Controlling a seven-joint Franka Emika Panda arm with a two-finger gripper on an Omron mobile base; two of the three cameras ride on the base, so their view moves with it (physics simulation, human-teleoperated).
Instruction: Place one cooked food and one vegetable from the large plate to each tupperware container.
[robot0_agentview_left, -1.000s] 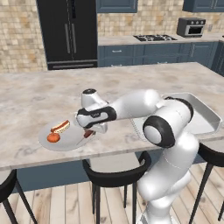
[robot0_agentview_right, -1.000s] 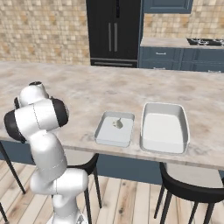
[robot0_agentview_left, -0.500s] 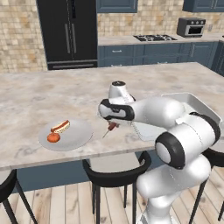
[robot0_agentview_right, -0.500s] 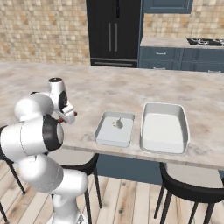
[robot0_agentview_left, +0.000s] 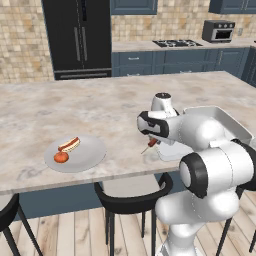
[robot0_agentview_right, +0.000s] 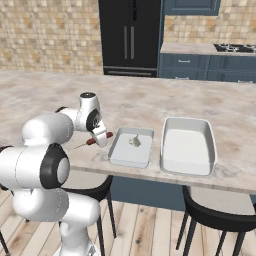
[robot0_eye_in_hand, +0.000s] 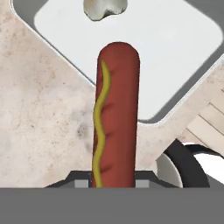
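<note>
At mid-frame in the left base view the arm bends low over the counter, its gripper (robot0_agentview_left: 152, 143) pinching the sausage (robot0_agentview_left: 152, 143); the large plate (robot0_agentview_left: 87, 156) with hot dog (robot0_agentview_left: 69, 144) and tomato (robot0_agentview_left: 61, 157) lies left. The hand view reveals mustard along the sausage (robot0_eye_in_hand: 114, 118) above the small container (robot0_eye_in_hand: 175, 48), pale vegetable (robot0_eye_in_hand: 104, 8) at top.

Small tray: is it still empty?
No, a pale lumpy vegetable piece already lies inside the small tray.

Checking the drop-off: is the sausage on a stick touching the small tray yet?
Apart. In the right base view the sausage hangs in the gripper left of the small tray, with bare counter between them.
</note>
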